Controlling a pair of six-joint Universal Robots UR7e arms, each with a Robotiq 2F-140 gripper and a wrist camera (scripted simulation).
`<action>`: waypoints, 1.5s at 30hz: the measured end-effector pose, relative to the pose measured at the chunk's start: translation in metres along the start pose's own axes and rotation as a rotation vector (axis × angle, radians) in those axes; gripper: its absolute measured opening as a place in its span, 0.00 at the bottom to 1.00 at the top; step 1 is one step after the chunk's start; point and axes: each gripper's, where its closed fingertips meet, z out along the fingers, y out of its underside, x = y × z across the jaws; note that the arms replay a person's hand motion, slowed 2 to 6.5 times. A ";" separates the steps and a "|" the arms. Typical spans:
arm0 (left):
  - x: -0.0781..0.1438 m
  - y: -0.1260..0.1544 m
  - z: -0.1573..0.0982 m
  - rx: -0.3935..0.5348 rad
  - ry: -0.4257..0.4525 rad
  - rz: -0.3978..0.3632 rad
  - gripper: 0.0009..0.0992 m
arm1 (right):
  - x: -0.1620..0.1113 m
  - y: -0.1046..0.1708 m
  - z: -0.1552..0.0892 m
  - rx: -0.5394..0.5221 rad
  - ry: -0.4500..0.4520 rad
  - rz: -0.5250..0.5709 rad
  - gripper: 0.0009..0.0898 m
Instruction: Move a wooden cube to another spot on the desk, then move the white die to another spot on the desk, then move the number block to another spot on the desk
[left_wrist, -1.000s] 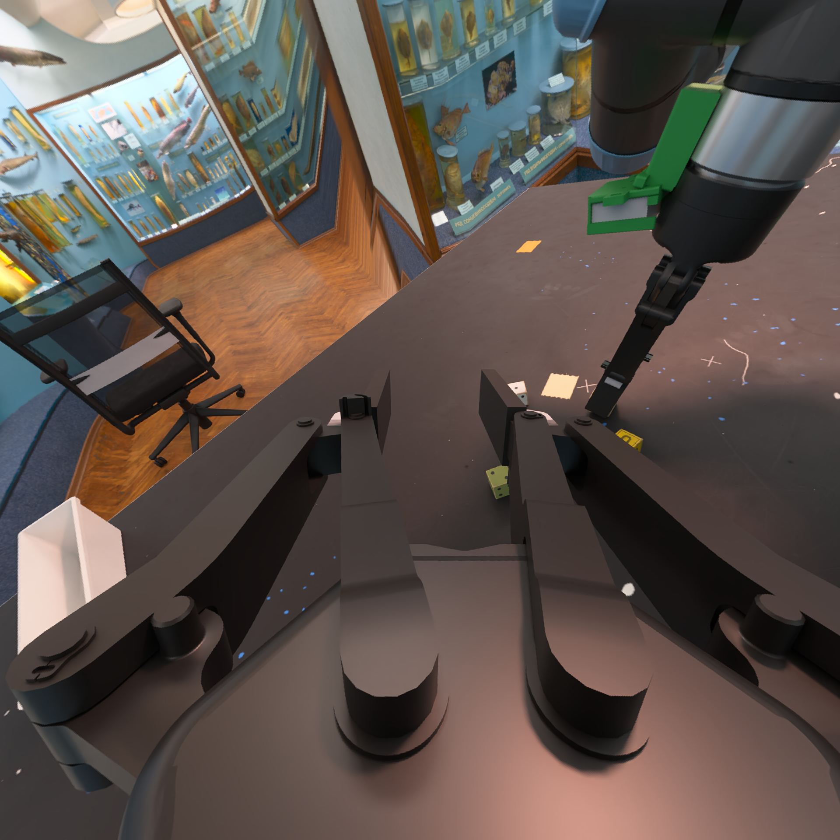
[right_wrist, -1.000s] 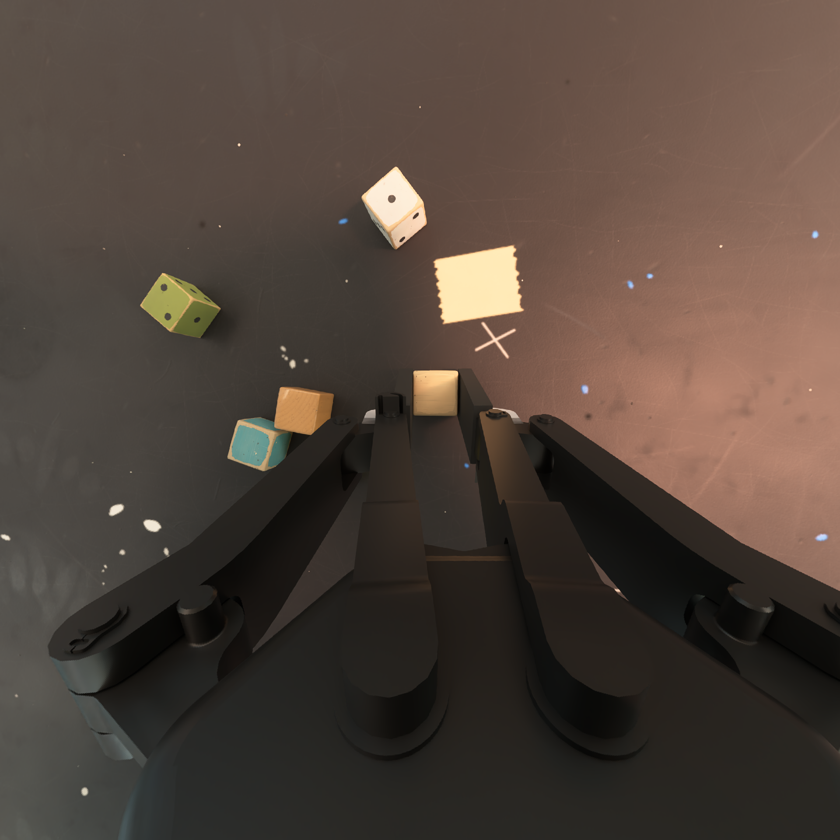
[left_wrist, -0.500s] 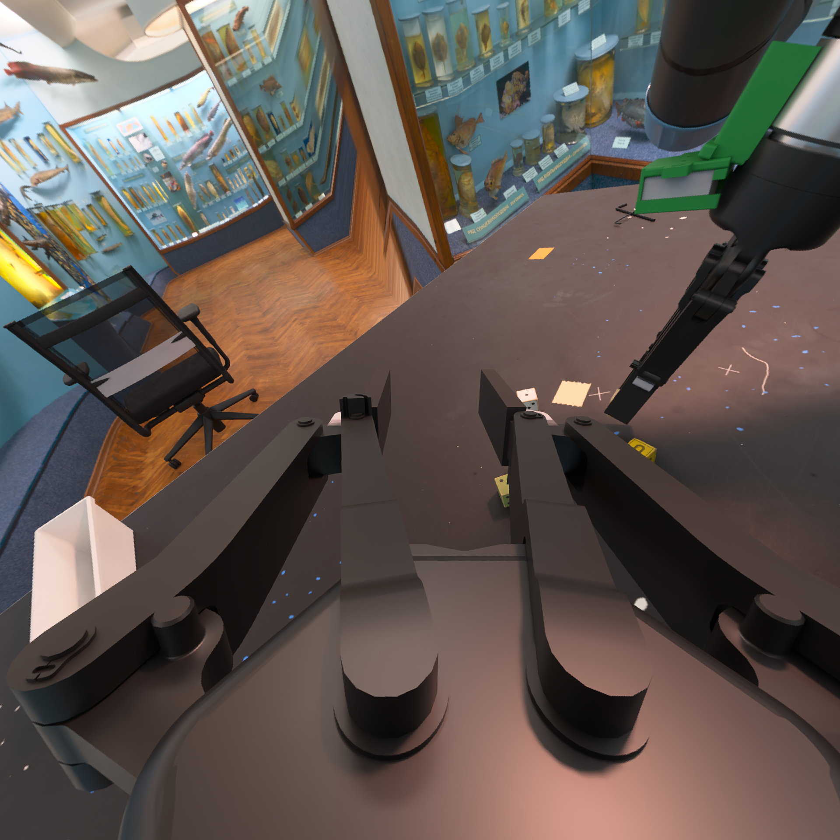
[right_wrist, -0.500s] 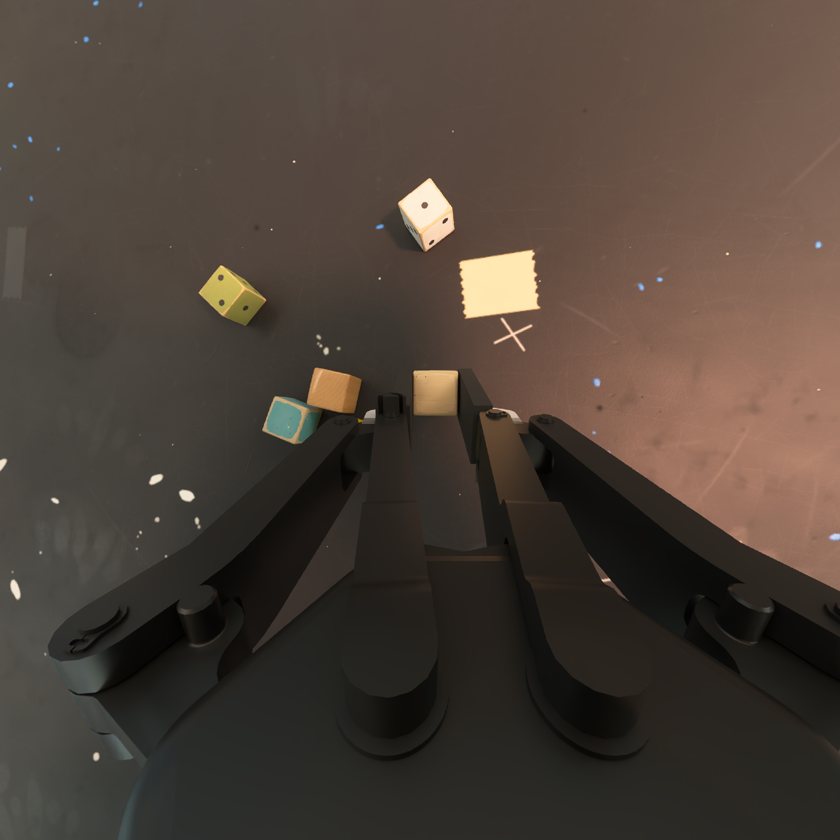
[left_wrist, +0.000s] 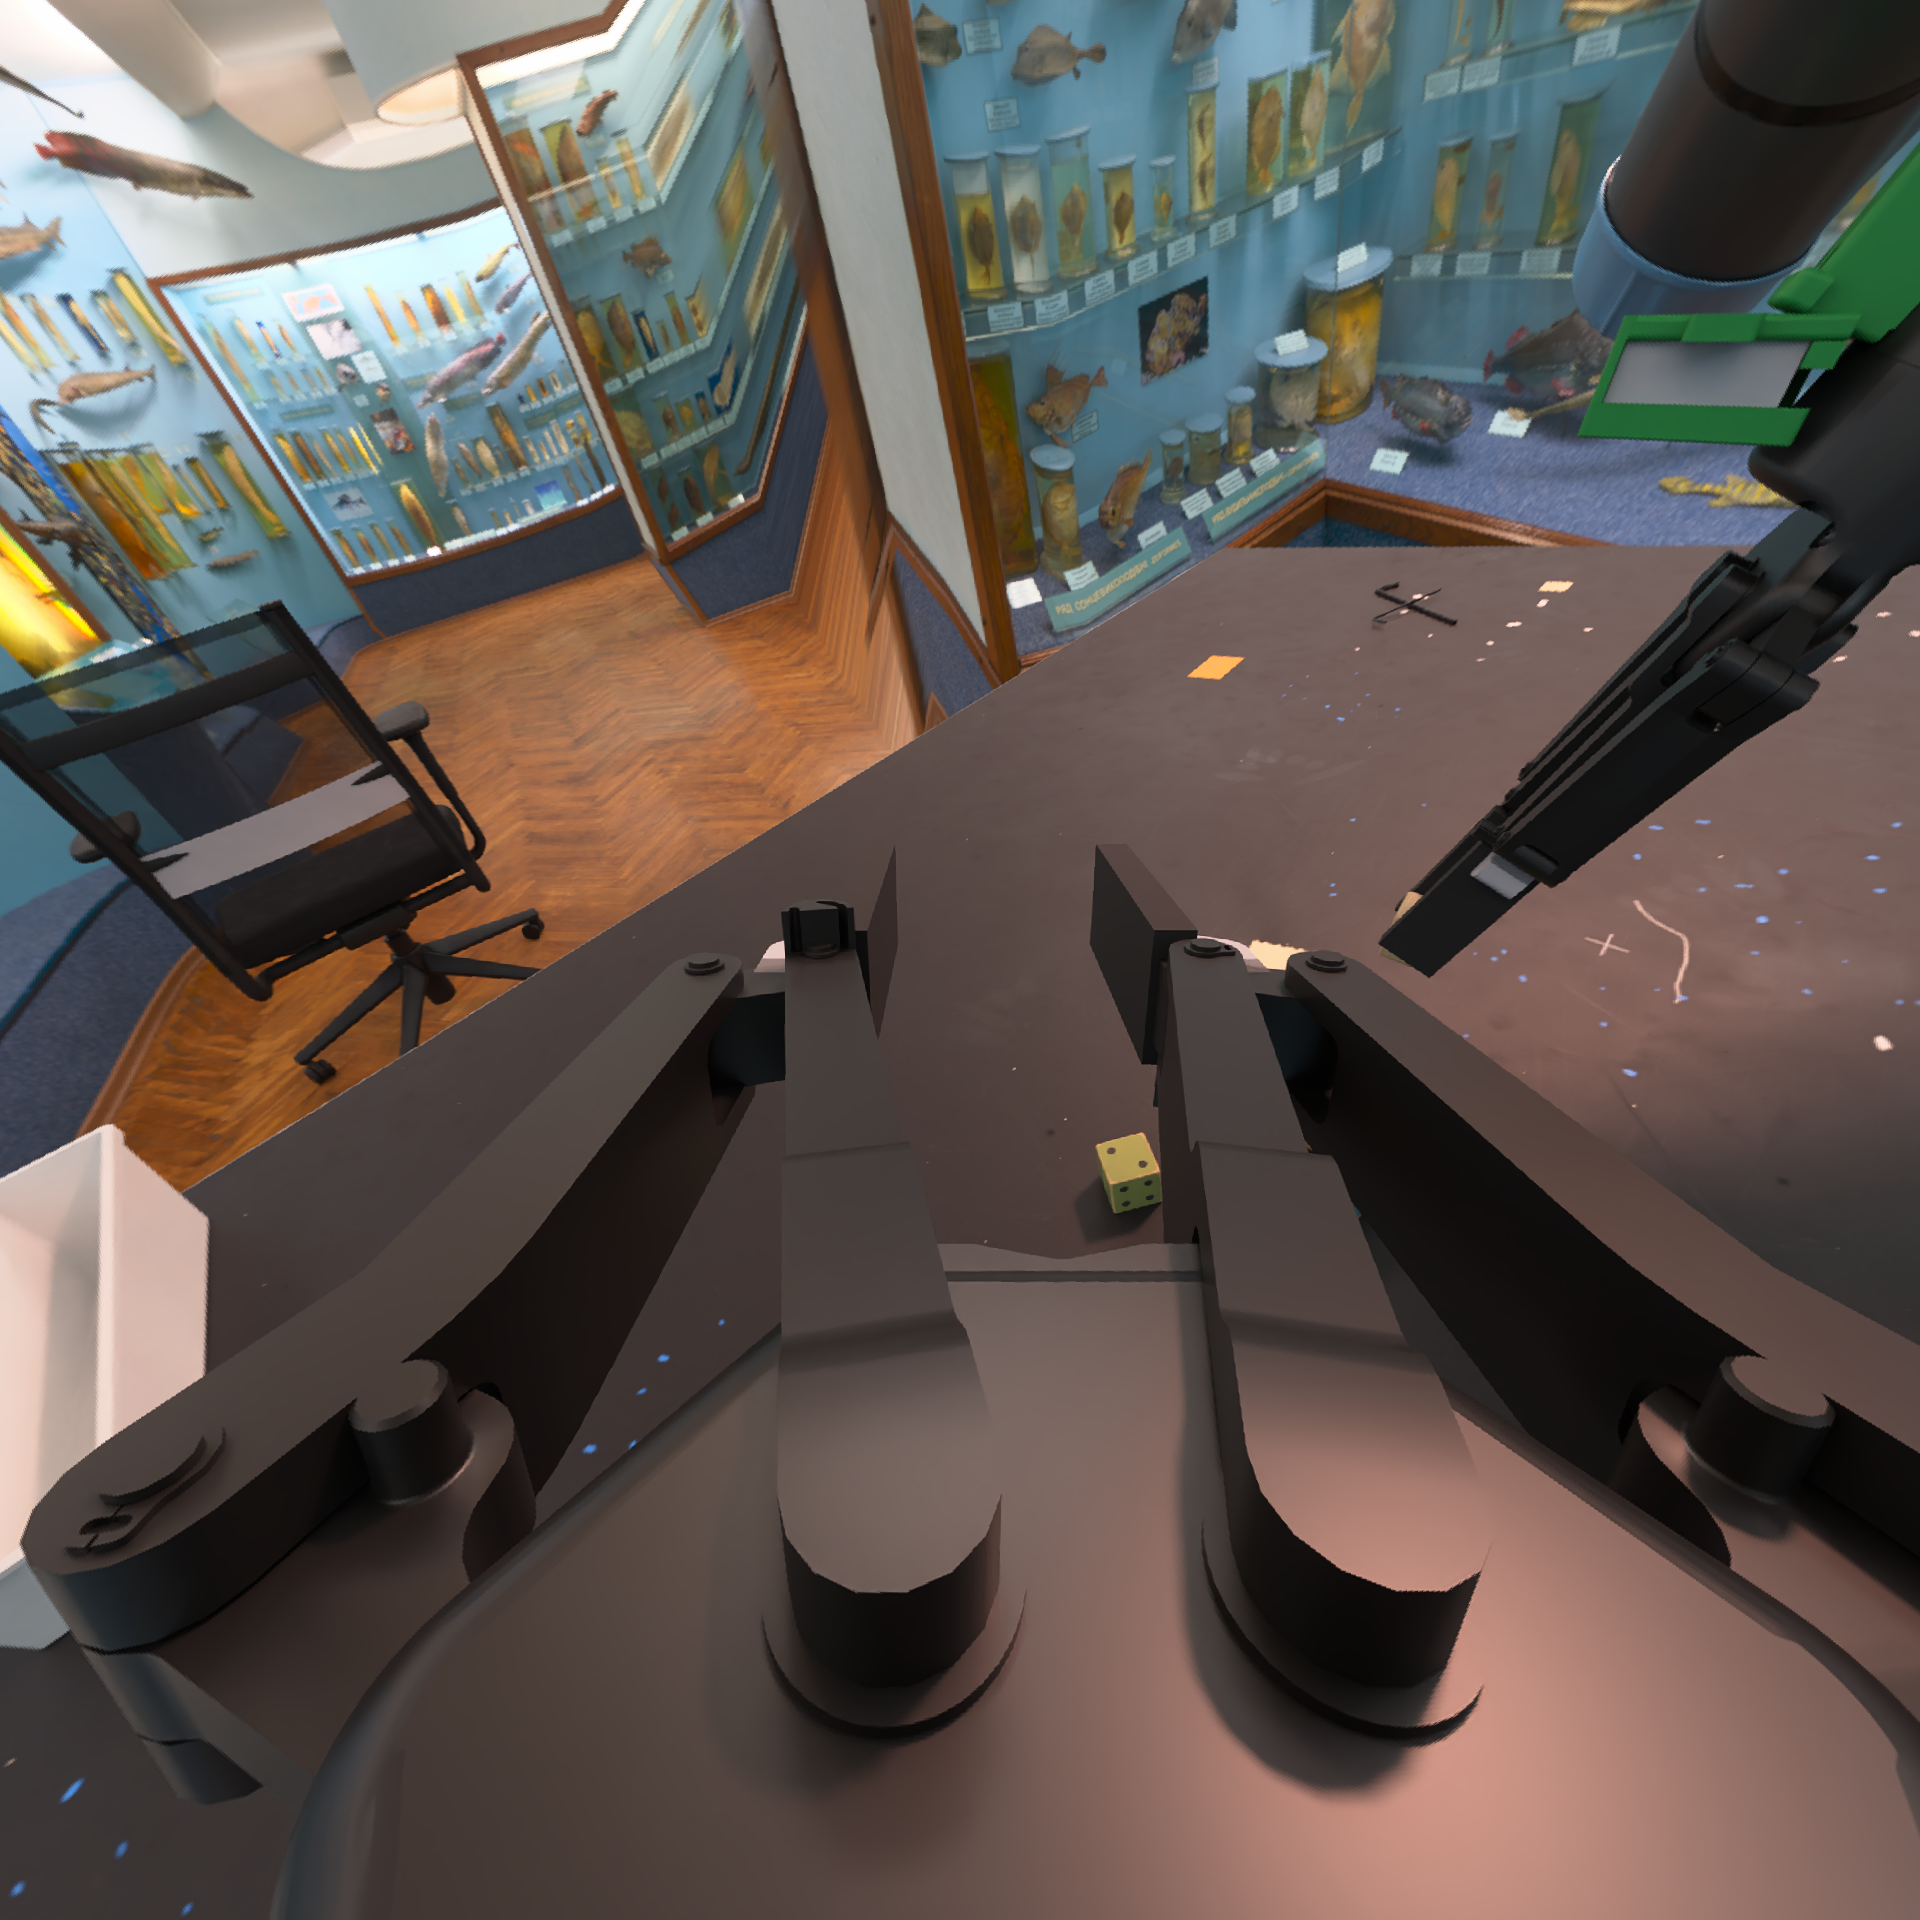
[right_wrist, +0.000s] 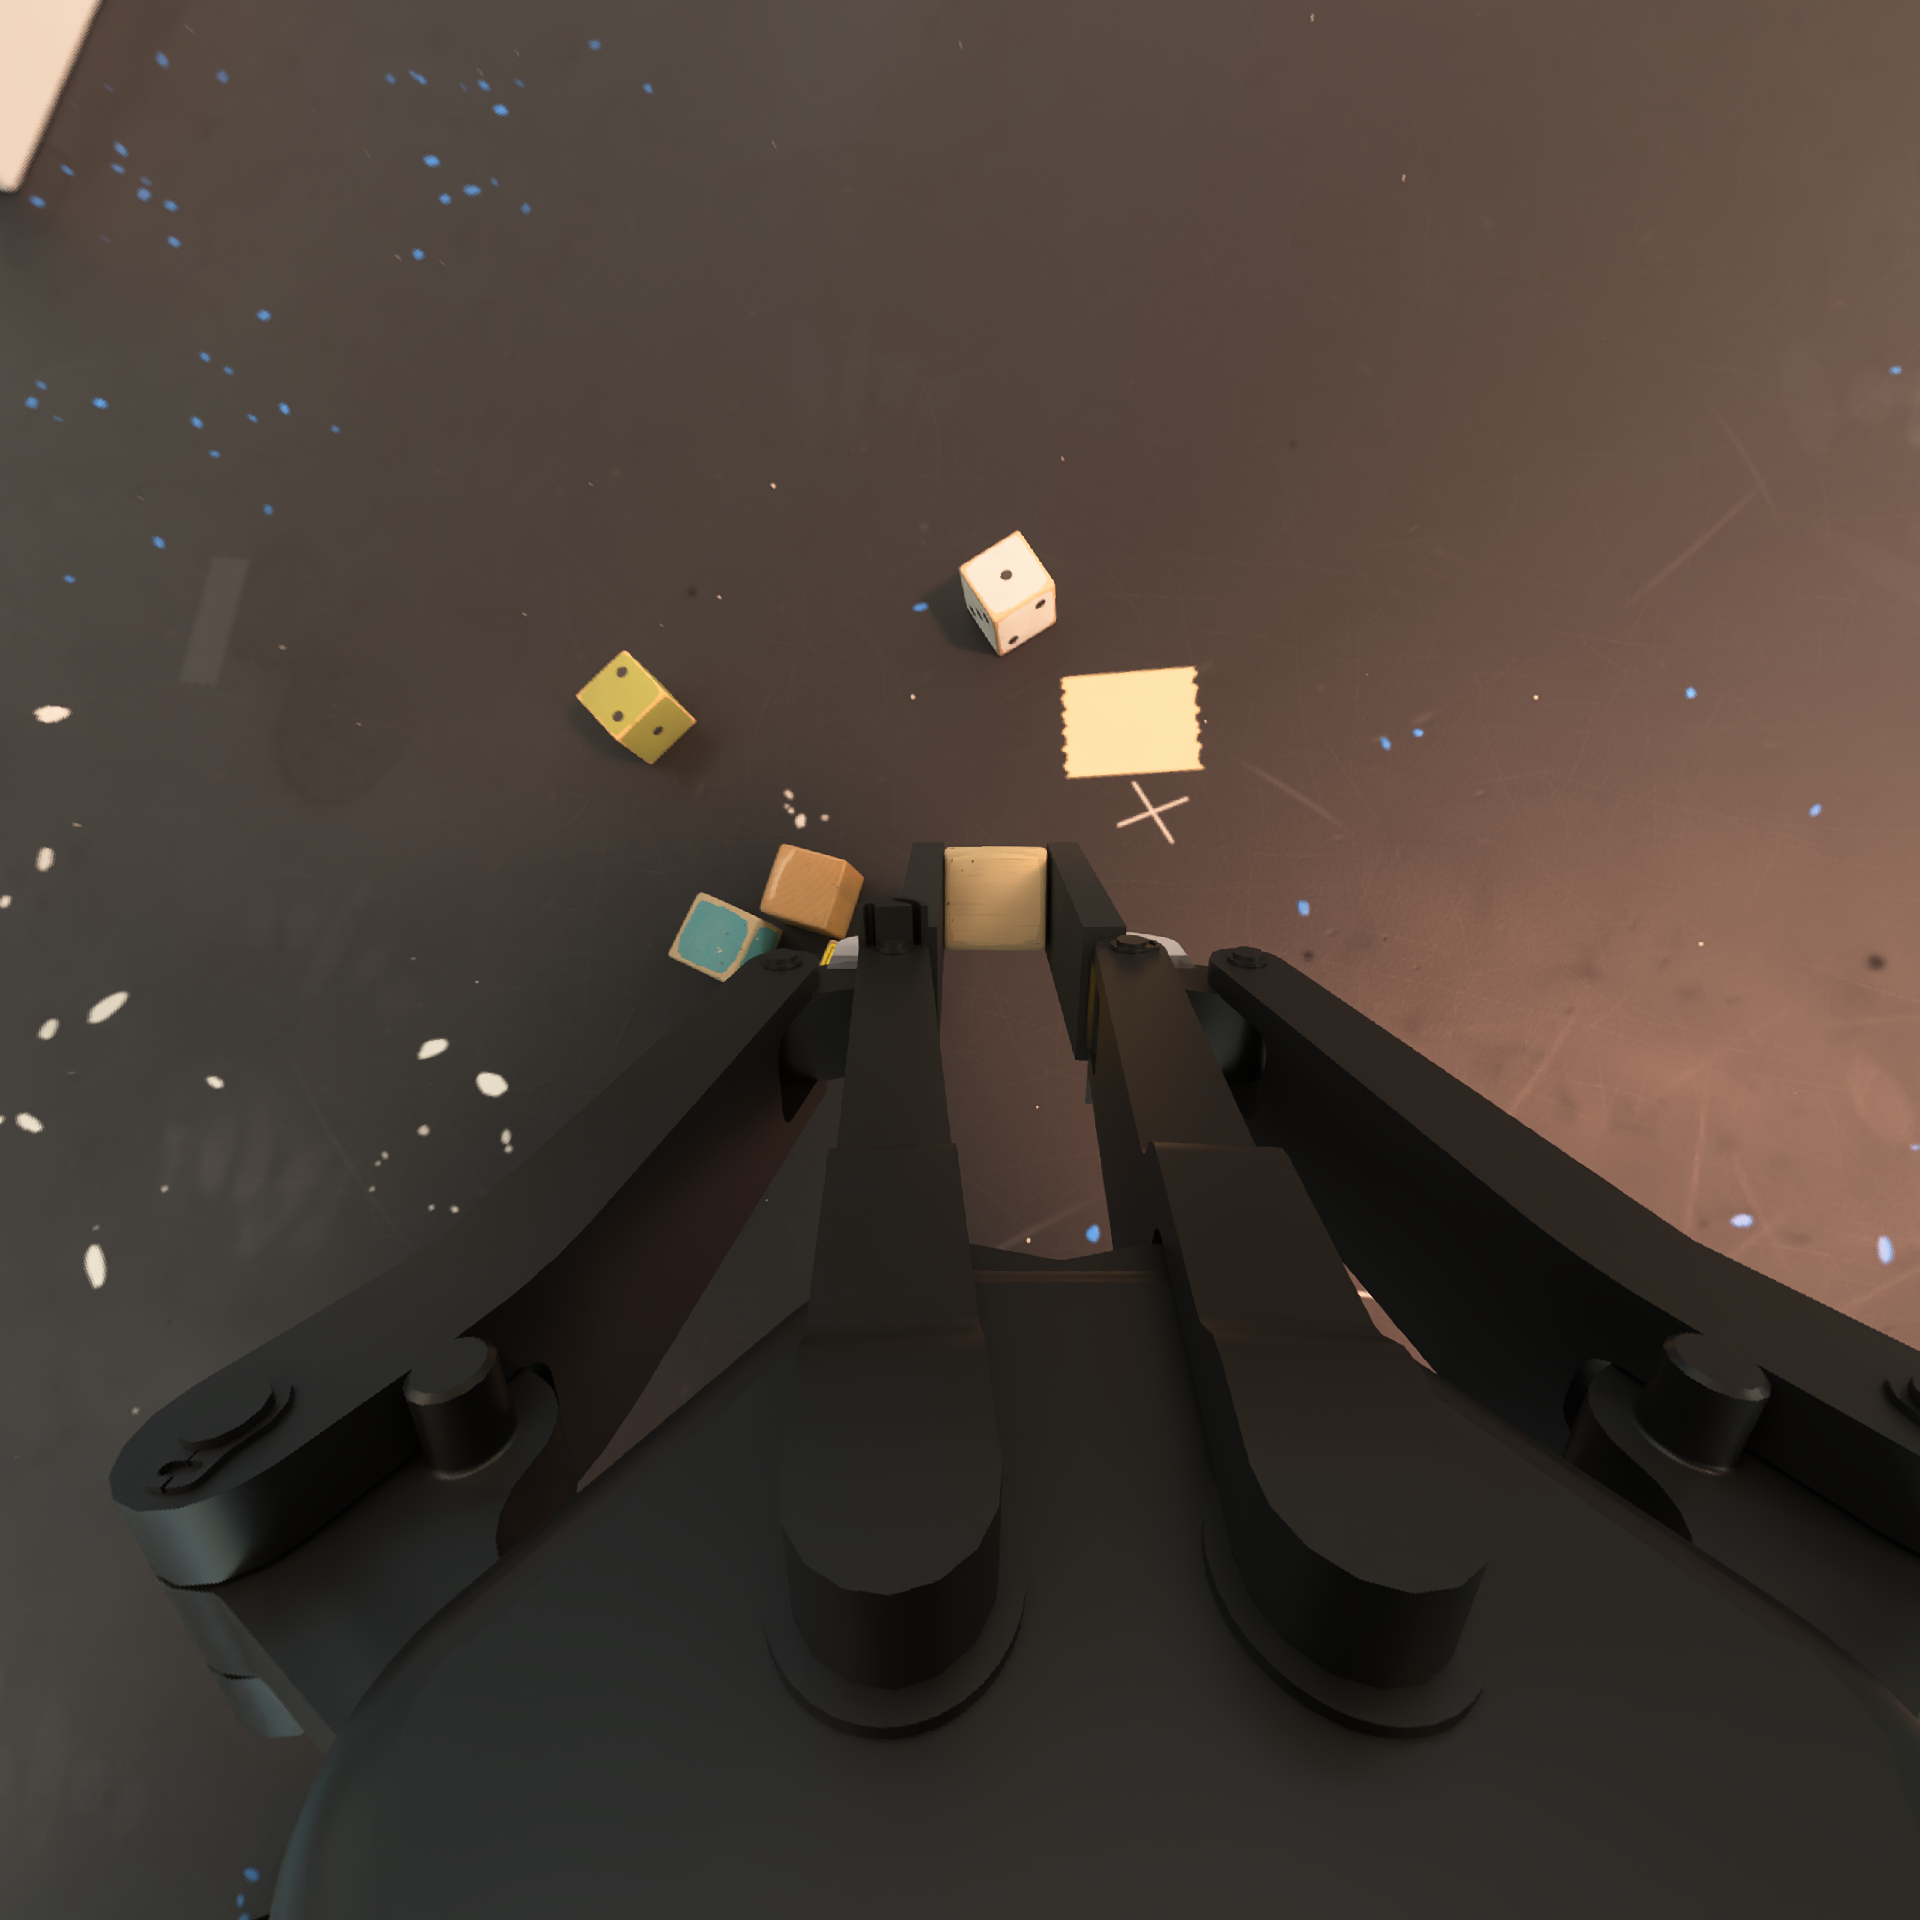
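Fingers of your right gripper (right_wrist: 995, 899) pinch a pale wooden cube (right_wrist: 994, 896) above the dark desk (right_wrist: 1455, 416). Your white die (right_wrist: 1008, 592) lies just beyond it; your left gripper (left_wrist: 992, 925) hangs spread and empty.

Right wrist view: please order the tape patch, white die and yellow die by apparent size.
1. Tape patch, clearly largest.
2. White die and yellow die look about equal; I cannot rank them.

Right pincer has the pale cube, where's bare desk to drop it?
Bare desk lies right of the tape patch and chalk cross, and beyond the white die. Crowded left of the right pincer: orange cube against the teal block, yellow die beyond.
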 end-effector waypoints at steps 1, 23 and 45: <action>0.001 -0.001 0.000 0.005 0.007 -0.007 0.51 | -0.001 -0.001 -0.003 0.010 -0.008 0.000 0.28; 0.015 -0.010 -0.001 0.071 0.120 -0.094 0.50 | -0.013 -0.014 -0.063 0.169 -0.188 0.050 0.28; 0.017 -0.013 -0.001 0.083 0.116 -0.083 0.48 | 0.001 -0.017 -0.089 0.251 -0.278 0.141 0.28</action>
